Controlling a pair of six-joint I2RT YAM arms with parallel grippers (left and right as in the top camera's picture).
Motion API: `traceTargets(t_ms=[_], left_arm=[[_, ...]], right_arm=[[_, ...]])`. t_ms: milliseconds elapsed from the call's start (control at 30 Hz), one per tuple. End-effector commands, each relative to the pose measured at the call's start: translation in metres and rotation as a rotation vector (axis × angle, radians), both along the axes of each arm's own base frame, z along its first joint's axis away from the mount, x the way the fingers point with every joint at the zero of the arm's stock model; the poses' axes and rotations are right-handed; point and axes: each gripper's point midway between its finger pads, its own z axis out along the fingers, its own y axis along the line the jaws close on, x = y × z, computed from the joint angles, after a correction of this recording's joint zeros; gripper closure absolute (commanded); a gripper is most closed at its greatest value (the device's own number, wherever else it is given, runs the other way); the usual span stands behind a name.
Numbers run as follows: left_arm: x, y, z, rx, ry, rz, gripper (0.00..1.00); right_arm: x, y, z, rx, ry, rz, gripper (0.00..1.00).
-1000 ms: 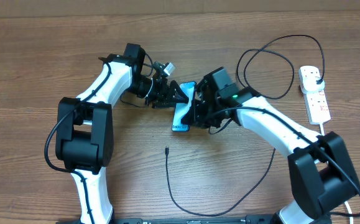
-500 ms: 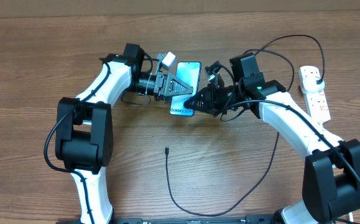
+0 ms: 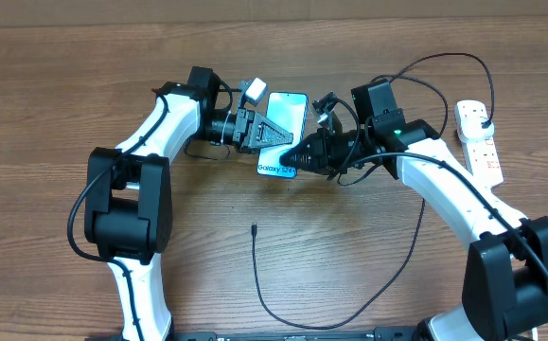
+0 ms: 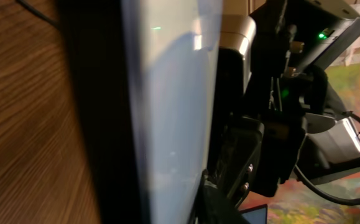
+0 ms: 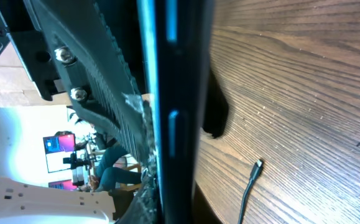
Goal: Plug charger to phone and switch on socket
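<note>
The phone (image 3: 289,109), screen lit blue-teal, is held off the table and tilted between both arms. My left gripper (image 3: 274,134) is closing on its left side, one dark finger lying across the screen. From the right, my right gripper (image 3: 299,154) is shut on the phone's lower edge. The left wrist view is filled by the phone (image 4: 167,112). In the right wrist view the phone (image 5: 167,93) shows edge-on. The charger tip (image 3: 254,228) lies free on the wood, also seen as the charger tip (image 5: 257,165). The charger's black cable (image 3: 415,237) loops round to the socket (image 3: 482,156) at far right.
The black cable curls in a loop (image 3: 406,85) behind the right arm and sweeps along the near table edge (image 3: 292,325). The socket's thick white cord (image 3: 491,194) runs down past the right arm's base.
The right gripper has raised the phone off the table and carried it back. The left gripper's fingers are closing onto it. The charger tip has not moved.
</note>
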Motion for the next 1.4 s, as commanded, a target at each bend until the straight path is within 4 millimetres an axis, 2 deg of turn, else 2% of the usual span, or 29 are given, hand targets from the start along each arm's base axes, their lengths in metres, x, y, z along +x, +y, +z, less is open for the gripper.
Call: traceTargets(t_ms=[0, 67, 100, 267, 400, 500, 600, 733, 833, 933, 1200, 1367], left_arm=[[0.0, -0.005, 0.015, -0.053, -0.003, -0.014, 0.87], [0.0, -0.005, 0.015, -0.053, -0.002, -0.014, 0.93], [0.0, -0.005, 0.015, -0.053, -0.002, -0.014, 0.96], [0.0, -0.005, 0.015, -0.053, -0.002, -0.014, 0.96], [0.001, -0.005, 0.006, -0.006, -0.01, -0.011, 0.96], [0.001, -0.001, -0.021, 0.168, 0.043, 0.003, 0.96], [-0.009, 0.008, -0.05, 0.371, 0.141, 0.005, 0.96], [-0.032, 0.014, -0.061, 0.487, 0.249, -0.032, 0.96], [-0.052, 0.017, -0.057, 0.523, 0.368, -0.067, 0.96], [-0.07, 0.019, -0.054, 0.569, 0.465, -0.105, 0.96], [-0.112, 0.015, -0.038, 0.648, 0.66, -0.208, 0.96], [-0.124, 0.006, -0.036, 0.681, 0.703, -0.24, 0.96]], right_arm=[[0.004, -0.004, -0.01, -0.084, -0.026, -0.032, 0.91], [0.004, -0.004, -0.01, -0.084, -0.026, -0.032, 0.84], [0.003, -0.004, -0.01, -0.084, -0.026, -0.032, 0.77], [0.004, -0.005, -0.011, -0.085, -0.041, -0.023, 0.6], [0.01, -0.017, -0.011, -0.083, -0.025, -0.053, 0.5], [0.017, -0.033, -0.012, -0.089, -0.006, -0.097, 0.41], [0.026, -0.054, -0.016, -0.109, -0.013, -0.134, 0.29], [0.038, -0.09, -0.032, -0.214, 0.013, -0.24, 0.01], [0.04, -0.112, -0.045, -0.316, 0.034, -0.299, 0.0], [0.042, -0.119, -0.052, -0.37, 0.031, -0.32, 0.0], [0.043, -0.122, -0.053, -0.388, 0.026, -0.329, 0.0], [0.043, -0.122, -0.053, -0.388, 0.026, -0.329, 0.0]])
